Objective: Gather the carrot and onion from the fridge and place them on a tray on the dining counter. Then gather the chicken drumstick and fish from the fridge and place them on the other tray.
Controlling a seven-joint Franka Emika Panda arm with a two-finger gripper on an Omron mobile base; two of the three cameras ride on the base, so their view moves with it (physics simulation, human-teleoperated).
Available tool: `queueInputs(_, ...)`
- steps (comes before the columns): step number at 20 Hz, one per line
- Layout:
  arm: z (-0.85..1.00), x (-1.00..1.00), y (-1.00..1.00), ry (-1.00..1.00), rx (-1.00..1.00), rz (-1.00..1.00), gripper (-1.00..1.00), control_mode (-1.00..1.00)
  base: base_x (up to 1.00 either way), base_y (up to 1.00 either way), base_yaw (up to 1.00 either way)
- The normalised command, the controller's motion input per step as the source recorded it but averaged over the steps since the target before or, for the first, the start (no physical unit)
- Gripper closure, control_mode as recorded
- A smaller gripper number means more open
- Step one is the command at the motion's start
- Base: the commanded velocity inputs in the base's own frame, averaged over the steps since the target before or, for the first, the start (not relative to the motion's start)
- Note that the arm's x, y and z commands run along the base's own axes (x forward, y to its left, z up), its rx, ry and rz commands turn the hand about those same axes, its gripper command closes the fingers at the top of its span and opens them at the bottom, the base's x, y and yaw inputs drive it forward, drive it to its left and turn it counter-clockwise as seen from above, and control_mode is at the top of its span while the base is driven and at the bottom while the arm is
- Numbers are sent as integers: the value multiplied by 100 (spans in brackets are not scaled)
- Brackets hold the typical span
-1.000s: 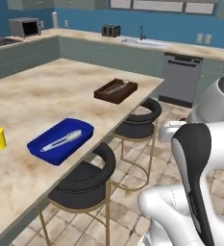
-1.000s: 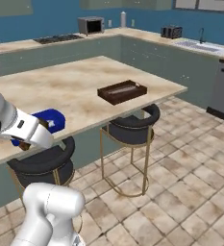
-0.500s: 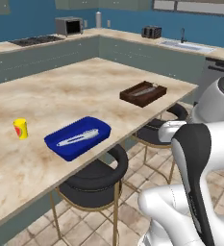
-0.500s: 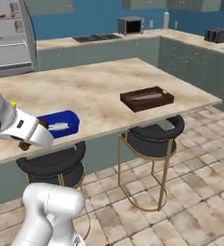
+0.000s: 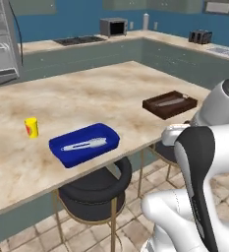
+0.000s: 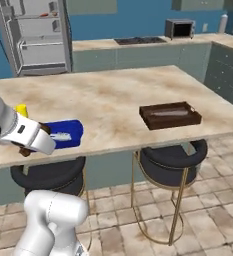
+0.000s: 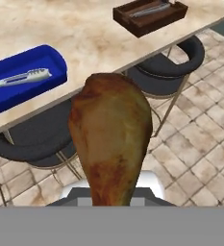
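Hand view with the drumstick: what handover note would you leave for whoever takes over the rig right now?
Gripper: jaws shut on the chicken drumstick, held off the dining counter, over the stools.
Blue tray and brown tray sit on the counter, each holding one pale long item I cannot identify.
Neither tray shows a carrot or onion.
Left: set the drumstick on its tray, then check the open fridge for the rest.

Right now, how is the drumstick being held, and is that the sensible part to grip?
The chicken drumstick is gripped at its narrow bone end, the fat meaty end pointing away from the hand. That seems sensible: the slim shank fits between the fingers, while the bulbous end is too wide and rounded.
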Motion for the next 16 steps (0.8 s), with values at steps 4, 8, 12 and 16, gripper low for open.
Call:
queueInputs(4, 0, 0, 0, 0, 0, 0, 100, 100, 34, -8, 50)
queueInputs(8, 0, 0, 0, 0, 0, 0, 100, 100, 52, -1, 45)
queueInputs(12, 0, 0, 0, 0, 0, 0, 100, 100, 75, -13, 37)
queueInputs(16, 0, 0, 0, 0, 0, 0, 100, 100, 76, -11, 35)
